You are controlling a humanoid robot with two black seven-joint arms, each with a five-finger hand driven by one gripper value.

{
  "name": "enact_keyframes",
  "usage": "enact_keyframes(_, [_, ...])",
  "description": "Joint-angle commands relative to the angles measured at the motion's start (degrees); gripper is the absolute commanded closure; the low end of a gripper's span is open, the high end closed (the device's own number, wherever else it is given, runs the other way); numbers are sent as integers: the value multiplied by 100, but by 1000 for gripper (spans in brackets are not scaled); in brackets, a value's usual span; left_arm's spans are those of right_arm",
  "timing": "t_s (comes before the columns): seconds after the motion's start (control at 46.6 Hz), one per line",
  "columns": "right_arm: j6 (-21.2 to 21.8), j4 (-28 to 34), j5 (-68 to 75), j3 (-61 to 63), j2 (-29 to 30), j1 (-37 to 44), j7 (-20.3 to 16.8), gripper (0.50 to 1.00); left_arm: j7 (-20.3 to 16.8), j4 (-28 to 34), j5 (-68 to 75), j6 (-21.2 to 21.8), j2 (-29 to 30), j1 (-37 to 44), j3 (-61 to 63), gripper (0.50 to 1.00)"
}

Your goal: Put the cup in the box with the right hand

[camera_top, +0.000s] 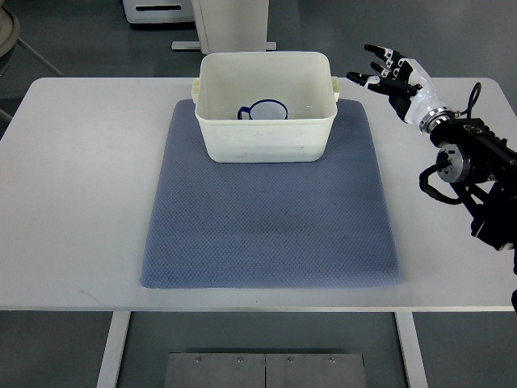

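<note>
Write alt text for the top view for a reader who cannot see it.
A blue-rimmed cup sits inside a cream box at the far end of a blue-grey mat on a white table. The right hand hovers open to the box's right, holding nothing.

A white table (73, 186) is seen on white legs (113, 349) over a grey floor (48, 40). A white unit (202, 20) is set beyond the far edge. A grey metal plate (265, 370) is laid below the near edge.
</note>
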Motion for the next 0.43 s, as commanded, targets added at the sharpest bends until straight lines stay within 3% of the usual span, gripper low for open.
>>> enact_keyframes(0.0, [-8, -8, 0, -4, -15, -93, 10, 500, 0, 1, 0, 0, 0, 0, 0, 500])
enact_keyframes(0.407, [-16, 1, 0, -4, 3, -357, 37, 500, 0, 1, 0, 0, 0, 0, 0, 500])
